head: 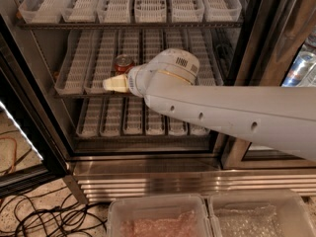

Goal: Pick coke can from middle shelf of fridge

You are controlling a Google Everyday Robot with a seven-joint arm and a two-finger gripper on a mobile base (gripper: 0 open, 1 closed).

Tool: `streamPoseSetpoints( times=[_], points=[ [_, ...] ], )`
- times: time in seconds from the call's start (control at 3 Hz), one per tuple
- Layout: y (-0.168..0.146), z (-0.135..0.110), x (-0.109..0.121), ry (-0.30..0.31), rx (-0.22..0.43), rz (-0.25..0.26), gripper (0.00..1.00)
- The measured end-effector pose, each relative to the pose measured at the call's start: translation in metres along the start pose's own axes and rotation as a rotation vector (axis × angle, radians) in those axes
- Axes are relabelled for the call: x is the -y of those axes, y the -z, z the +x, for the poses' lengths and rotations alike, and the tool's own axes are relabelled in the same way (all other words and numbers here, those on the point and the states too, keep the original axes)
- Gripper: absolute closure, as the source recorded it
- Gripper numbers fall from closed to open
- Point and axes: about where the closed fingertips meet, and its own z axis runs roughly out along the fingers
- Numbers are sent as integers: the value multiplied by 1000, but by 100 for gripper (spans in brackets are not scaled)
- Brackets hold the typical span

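The coke can (123, 62), red with a silver top, stands on the middle shelf (79, 85) of the fridge (148, 180), in the third white lane tray from the left and near the front edge. My gripper (116, 84) reaches in from the right on a thick white arm. Its cream tip sits right in front of the can's lower part, at the shelf's front edge. The can's lower half is hidden behind the gripper and wrist. I cannot tell whether the gripper touches the can.
Upper (133, 6) and lower (123, 117) racks hold empty white slotted trays. Silver-and-blue cans (300, 68) stand behind the right glass door. The open left door (24, 132) juts out. Black cables (49, 216) lie on the floor. Two clear plastic bins (158, 216) sit below.
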Motion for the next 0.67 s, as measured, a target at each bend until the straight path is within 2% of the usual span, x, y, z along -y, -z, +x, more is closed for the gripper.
streamPoseSetpoints(
  times=[0.33, 0.67],
  points=[
    [-11, -14, 0, -28, 50, 8, 0],
    [-22, -18, 3, -30, 78, 22, 3]
  ],
)
